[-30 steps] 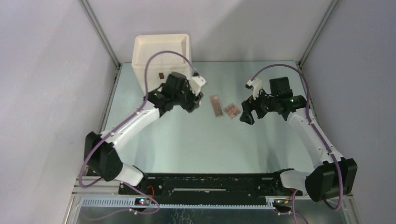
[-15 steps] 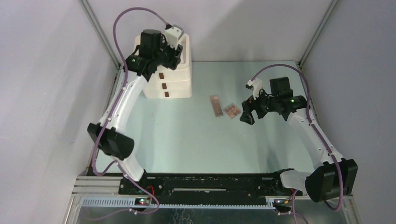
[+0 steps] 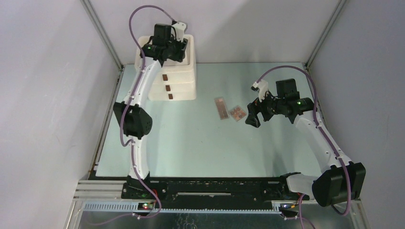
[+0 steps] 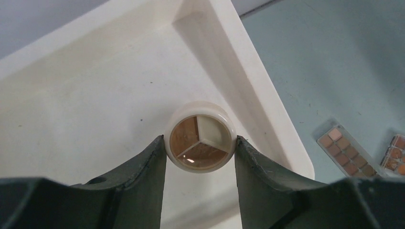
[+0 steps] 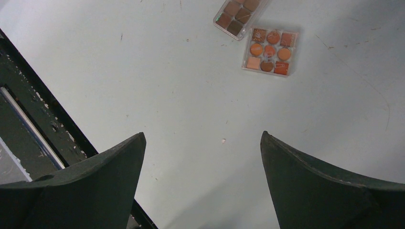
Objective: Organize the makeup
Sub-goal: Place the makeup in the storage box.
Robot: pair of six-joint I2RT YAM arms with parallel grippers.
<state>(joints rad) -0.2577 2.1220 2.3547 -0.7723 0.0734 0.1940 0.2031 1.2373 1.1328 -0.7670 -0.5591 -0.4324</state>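
Note:
A round compact (image 4: 200, 137) with a cream rim and three wedge-shaped pans sits pinched between the fingertips of my left gripper (image 4: 200, 143), which is shut on it. That gripper (image 3: 168, 47) hangs over the open top tray of the cream drawer box (image 3: 180, 81); the tray floor (image 4: 95, 109) lies bare below the compact. A long brown palette (image 3: 221, 108) and a square orange palette (image 3: 237, 113) lie side by side on the table. My right gripper (image 3: 252, 114) hovers open just right of them, with the square palette (image 5: 270, 51) and the long palette (image 5: 239, 12) ahead of its fingers.
The box stands at the back left against the wall, its three drawer fronts with brown handles (image 3: 166, 87) facing forward. Grey walls and metal posts (image 3: 102, 36) close in the table. A black rail (image 3: 215, 188) runs along the near edge.
My left arm has swung up and back from in front of the box to above its top tray, carrying the compact. The right arm and both palettes have stayed put.

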